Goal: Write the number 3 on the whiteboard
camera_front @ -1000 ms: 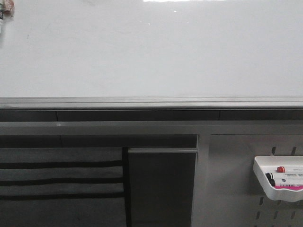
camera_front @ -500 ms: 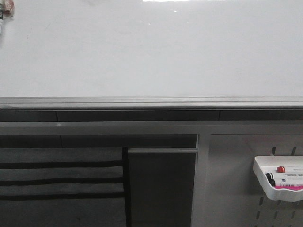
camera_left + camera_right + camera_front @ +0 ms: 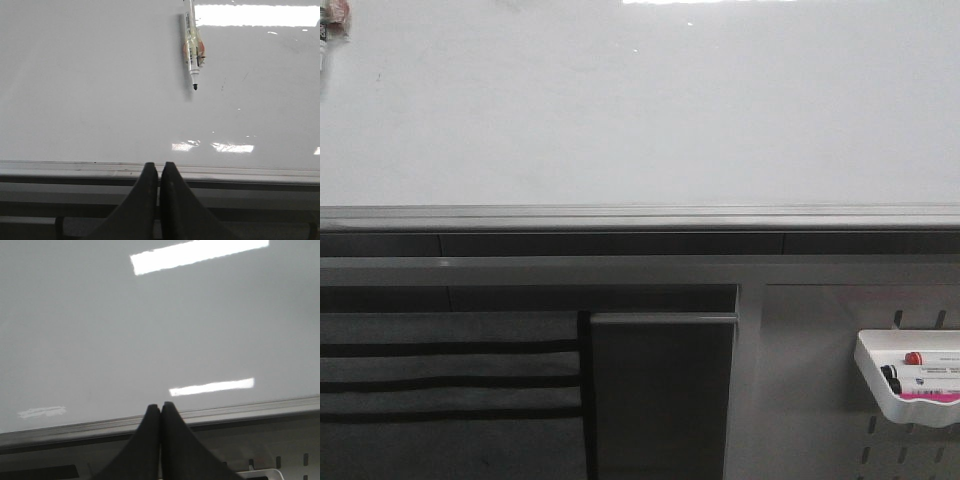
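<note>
The whiteboard [image 3: 640, 110] fills the upper half of the front view, glossy white with a grey frame edge [image 3: 640, 215] along its near side. No number 3 shows on it. A white marker [image 3: 192, 47] with a black tip and tape round its body lies on the board in the left wrist view; its end shows at the far left of the front view [image 3: 328, 30]. My left gripper [image 3: 159, 167] is shut and empty, over the frame edge. My right gripper [image 3: 160, 407] is shut and empty, over the frame edge too. Neither gripper shows in the front view.
A grey perforated panel [image 3: 820, 400] at the lower right carries a white tray [image 3: 880, 395] holding markers [image 3: 920, 375]. A dark panel [image 3: 660, 400] and a grey striped surface [image 3: 450, 390] lie below the board's frame.
The dark panel below the frame flickers slightly between frames. Nothing else has visibly moved.
</note>
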You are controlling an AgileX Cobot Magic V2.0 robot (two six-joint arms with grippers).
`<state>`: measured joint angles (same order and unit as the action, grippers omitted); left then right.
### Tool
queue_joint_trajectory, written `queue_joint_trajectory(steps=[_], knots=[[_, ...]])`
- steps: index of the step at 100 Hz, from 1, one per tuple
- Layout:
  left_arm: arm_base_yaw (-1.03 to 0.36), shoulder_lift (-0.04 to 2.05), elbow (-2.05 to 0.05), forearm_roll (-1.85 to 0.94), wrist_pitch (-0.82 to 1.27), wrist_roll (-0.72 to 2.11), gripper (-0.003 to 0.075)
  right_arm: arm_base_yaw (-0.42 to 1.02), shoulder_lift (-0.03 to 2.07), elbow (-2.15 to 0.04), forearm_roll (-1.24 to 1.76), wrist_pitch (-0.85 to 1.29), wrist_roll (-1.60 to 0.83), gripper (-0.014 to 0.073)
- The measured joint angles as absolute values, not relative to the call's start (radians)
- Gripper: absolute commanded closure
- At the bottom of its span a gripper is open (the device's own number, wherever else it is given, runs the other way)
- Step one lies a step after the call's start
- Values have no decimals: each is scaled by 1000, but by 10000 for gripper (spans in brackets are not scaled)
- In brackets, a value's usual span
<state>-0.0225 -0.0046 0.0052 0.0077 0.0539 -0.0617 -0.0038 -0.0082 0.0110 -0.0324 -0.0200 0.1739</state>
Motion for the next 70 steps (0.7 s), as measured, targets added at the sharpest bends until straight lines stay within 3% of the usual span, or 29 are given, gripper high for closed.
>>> queue_joint_trajectory(steps=[32,70], knots=[[-22,-5,-34,-7,54,-62,741,-4,-8,-12,-80,40,174,663],[-22,110,-366,0,270,-62,741,-4,162,-387,-127,318,108,663]])
